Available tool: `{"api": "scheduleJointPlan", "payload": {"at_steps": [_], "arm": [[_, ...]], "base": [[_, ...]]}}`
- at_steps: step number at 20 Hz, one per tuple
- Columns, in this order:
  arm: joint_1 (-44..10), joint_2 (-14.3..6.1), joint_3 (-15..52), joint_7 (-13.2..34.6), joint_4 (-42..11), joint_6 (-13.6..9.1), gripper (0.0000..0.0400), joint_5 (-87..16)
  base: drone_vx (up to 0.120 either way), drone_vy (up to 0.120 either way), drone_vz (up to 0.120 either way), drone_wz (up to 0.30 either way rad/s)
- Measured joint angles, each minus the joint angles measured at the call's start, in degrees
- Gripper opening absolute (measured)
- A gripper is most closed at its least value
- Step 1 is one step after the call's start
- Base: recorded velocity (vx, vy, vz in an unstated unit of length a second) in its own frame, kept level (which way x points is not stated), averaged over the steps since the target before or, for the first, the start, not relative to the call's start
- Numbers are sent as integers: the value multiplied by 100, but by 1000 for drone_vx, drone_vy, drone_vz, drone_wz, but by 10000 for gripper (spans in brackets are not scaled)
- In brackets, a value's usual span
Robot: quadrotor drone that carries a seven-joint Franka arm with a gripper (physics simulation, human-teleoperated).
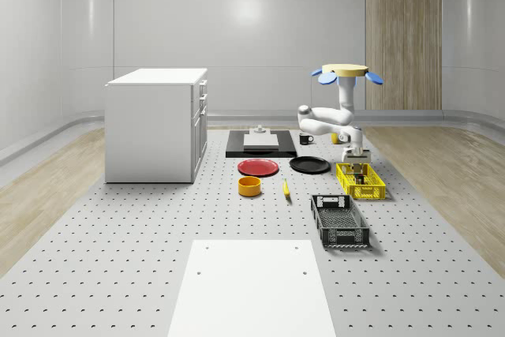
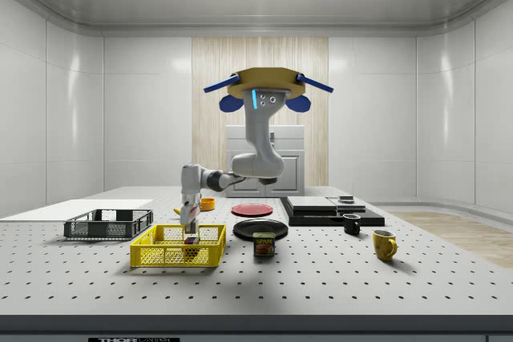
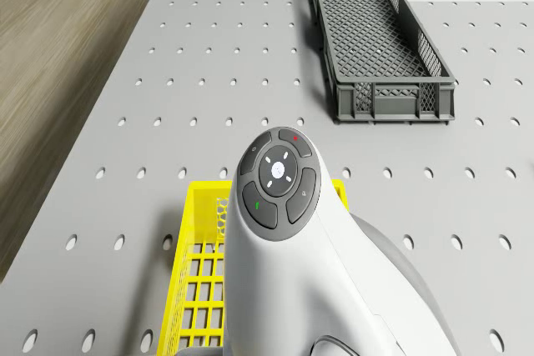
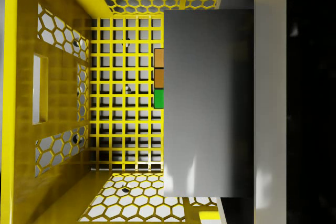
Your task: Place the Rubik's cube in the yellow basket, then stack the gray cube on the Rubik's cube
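Reaching down with the end effector (image 1: 357,160) into the far end of the yellow basket (image 1: 371,189), as seen from the whole-scene view. Clenched, to judge by the wrist view, on the gray cube (image 4: 207,103), with its broad flat face close under the camera.

Directly beneath that, glimpsing three coloured tiles, two orange and one green, of the Rubik's cube (image 4: 158,85) on the basket's grid floor. So: straight down from the end effector to the target, with the gray cube covering nearly all of it and sitting a little off toward one basket wall. Cannot tell whether touching or a little apart. No long axis to match, only square faces to keep parallel. Probably calls for a short vertical lowering, then a release.

Further out, following the white arm (image 3: 284,273) up and back to the drone (image 2: 268,84), hovering over the tabletop (image 2: 337,286), off to the side view's right of the basket and roughly above the black plate (image 2: 260,229).

Counting: one yellow basket, one Rubik's cube, one gray cube, one arm. Around them, one dark crate (image 1: 339,222) just beside the basket, two plates with the red plate (image 1: 258,167) as the second, one orange bowl (image 1: 249,186), two mugs, black mug (image 2: 351,224) and yellow mug (image 2: 384,243), one can (image 2: 264,244).
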Motion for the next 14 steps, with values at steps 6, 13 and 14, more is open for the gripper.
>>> {"api": "scheduleJointPlan", "payload": {"at_steps": [6, 13, 14], "arm": [[-4, -10, -6, 2, 2, 12, 250, -3], [-29, -22, -157, 3, 41, 75, 250, -143], [-34, -23, -185, 3, 48, 86, 250, -169]], "base": [[0, 53, 0, 0], [0, 0, 0, 0], [0, 0, 0, 0]]}}
